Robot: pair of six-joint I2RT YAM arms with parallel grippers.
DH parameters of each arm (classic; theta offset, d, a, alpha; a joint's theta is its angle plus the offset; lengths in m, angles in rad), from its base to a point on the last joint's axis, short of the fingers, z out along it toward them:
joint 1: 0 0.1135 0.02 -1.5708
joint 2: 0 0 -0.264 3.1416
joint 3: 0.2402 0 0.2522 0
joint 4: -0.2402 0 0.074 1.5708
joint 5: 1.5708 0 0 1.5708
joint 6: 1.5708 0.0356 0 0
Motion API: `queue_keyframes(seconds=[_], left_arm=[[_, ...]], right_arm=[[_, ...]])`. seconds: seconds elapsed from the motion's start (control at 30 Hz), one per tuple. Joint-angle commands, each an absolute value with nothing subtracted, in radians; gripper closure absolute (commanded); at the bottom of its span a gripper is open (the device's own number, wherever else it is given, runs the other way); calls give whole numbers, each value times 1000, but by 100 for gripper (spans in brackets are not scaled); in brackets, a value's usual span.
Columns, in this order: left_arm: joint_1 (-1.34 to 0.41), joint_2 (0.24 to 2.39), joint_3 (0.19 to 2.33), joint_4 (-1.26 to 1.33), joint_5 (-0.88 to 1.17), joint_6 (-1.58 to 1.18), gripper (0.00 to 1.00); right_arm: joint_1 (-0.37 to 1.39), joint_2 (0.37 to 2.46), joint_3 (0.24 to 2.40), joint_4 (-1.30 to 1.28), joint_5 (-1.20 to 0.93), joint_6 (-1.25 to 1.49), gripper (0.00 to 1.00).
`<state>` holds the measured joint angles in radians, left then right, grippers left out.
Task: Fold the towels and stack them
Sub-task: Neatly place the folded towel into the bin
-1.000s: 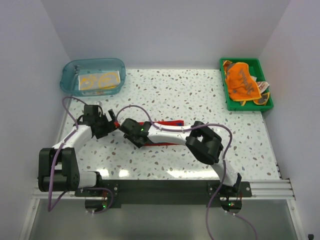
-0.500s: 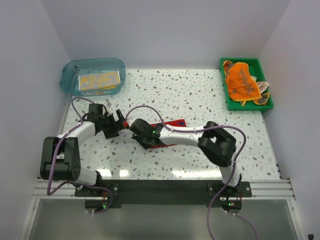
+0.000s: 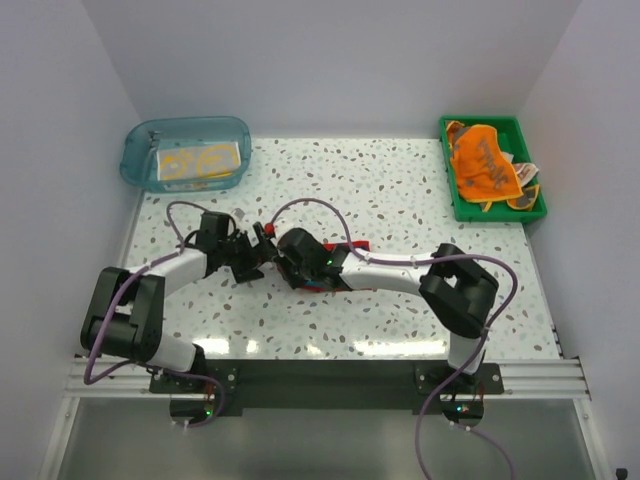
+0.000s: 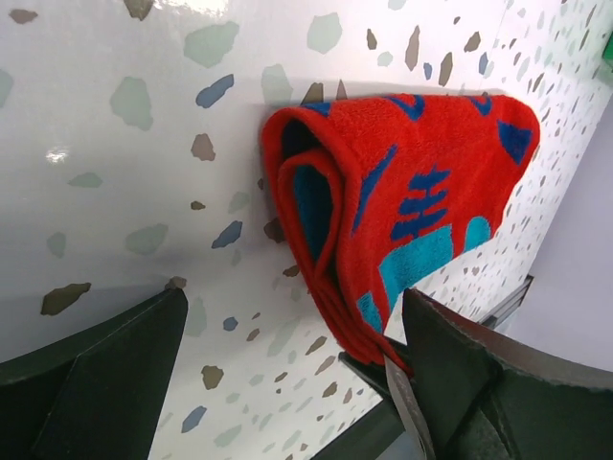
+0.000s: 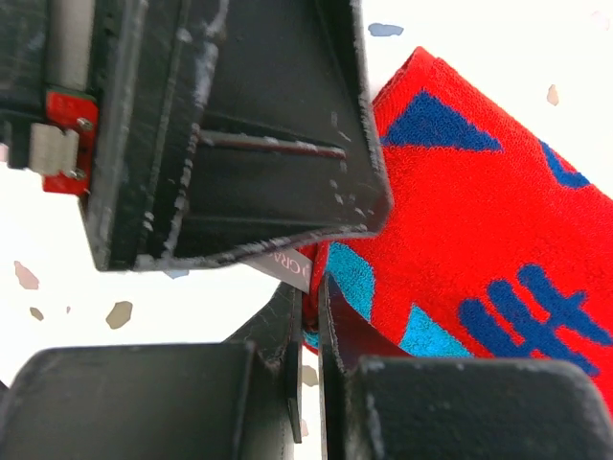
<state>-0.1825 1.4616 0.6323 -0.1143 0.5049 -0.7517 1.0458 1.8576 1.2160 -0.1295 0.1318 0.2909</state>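
1. The red towel [image 3: 352,246] lies folded on the table [image 3: 400,190], about mid-table and slightly toward the near side. The right arm hides most of it in the top view.
2. In the left wrist view the red towel [image 4: 412,182] shows teal and blue print. Its folded layers are rolled open at the left end, with teal showing inside.
3. The right gripper [image 3: 287,255] reaches across to the left end of that towel. In the right wrist view the right gripper [image 5: 308,321] has its fingers pressed nearly together, pinching the red towel's [image 5: 479,220] near corner.
4. A white label [image 5: 283,268] sticks out at the pinched corner. The lettering is large enough to read in part.
5. The left gripper [image 3: 254,256] faces the right gripper from the left, just beside it.
6. The left gripper [image 4: 292,302] has its jaws wide apart and nothing held, with the towel's rolled end ahead of the gap. One finger may touch the towel's edge, but this is hard to tell.
7. The left gripper [image 5: 211,134] fills the upper left of the right wrist view.
8. The clear blue tub [image 3: 140,140] sits at the far left corner and holds a folded cream duck towel [image 3: 198,163].
9. The green tray [image 3: 455,205] sits at the far right corner with a crumpled orange towel [image 3: 483,165] on top. There is more cloth under it, pattern unclear.
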Motion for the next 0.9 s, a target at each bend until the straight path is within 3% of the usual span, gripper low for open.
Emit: queue_keyframes(seconds=[0.0, 0.07, 0.37, 0.47, 0.5, 0.57, 0.6, 0.67, 0.73, 0.77, 0.83, 0.87], left_arm=[[-210, 1480, 615, -20, 506, -828, 0], [-229, 1491, 604, -12, 503, -857, 1], [-275, 1555, 577, 150, 442, -948, 23], [-278, 1559, 575, 166, 414, -945, 45], [-278, 1557, 575, 169, 408, -939, 64], [-278, 1557, 591, 167, 388, -902, 81], [-278, 1559, 603, 158, 379, -885, 97], [-278, 1572, 658, 106, 347, -819, 100], [-276, 1580, 733, 63, 315, -744, 100], [-275, 1589, 762, 16, 272, -718, 100], [-259, 1604, 864, -50, 236, -634, 100], [-250, 1629, 903, -107, 204, -609, 100]], right_arm=[[1045, 1798, 1193, -29, 120, 344, 100], [1043, 1795, 1181, -9, 117, 348, 100], [1043, 1796, 1157, 35, 100, 368, 100], [1043, 1795, 1151, 40, 95, 368, 100], [1042, 1792, 1147, 41, 97, 368, 100], [1043, 1795, 1149, 38, 97, 361, 100], [1042, 1796, 1150, 35, 95, 360, 100], [1042, 1798, 1170, 14, 91, 345, 86], [1043, 1798, 1201, -39, 92, 324, 65], [1042, 1793, 1209, -55, 98, 313, 46], [1039, 1767, 1227, -112, 115, 287, 27], [1037, 1757, 1232, -133, 121, 279, 23]])
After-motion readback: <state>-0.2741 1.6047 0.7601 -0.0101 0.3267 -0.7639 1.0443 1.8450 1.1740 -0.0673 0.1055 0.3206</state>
